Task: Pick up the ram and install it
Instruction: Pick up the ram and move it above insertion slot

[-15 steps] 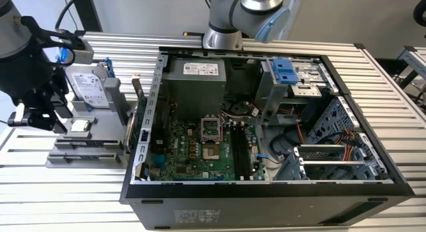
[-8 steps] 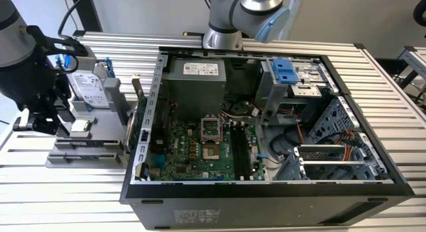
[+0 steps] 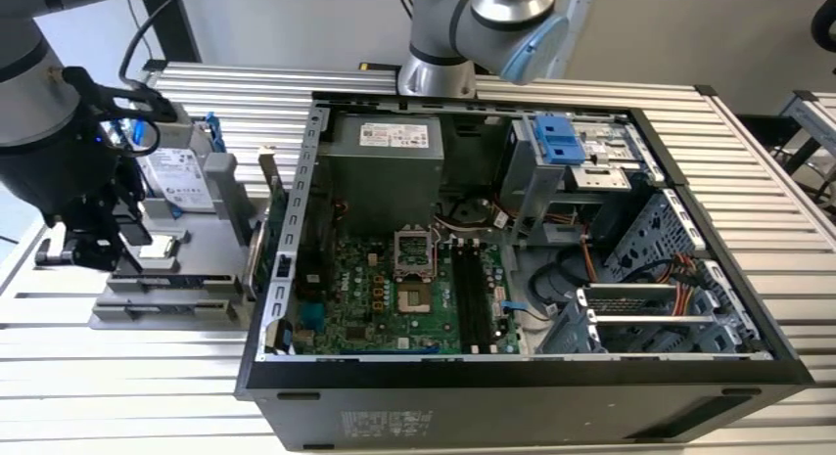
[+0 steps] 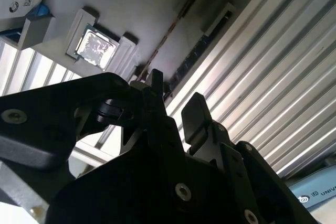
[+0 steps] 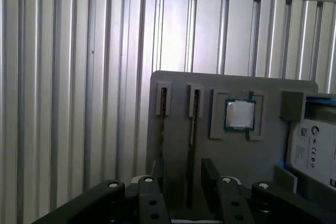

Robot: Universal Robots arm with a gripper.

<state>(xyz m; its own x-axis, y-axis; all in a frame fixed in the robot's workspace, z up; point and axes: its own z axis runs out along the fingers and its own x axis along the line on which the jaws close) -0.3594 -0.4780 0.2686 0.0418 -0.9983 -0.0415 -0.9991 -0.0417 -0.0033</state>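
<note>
The ram shows edge-on as a thin dark strip standing in a slot of the grey holder, beside the square silver processor. In the second wrist view the ram runs as a slim line past the processor. My gripper is open above the holder, one black finger on each side of the ram's line, with nothing held. The exterior view has the gripper over the holder, at that view's left of the computer case.
The open computer case holds the green motherboard with black memory slots near its middle. A silver hard drive with blue brackets rests on the holder's far end. Ribbed aluminium table surrounds everything.
</note>
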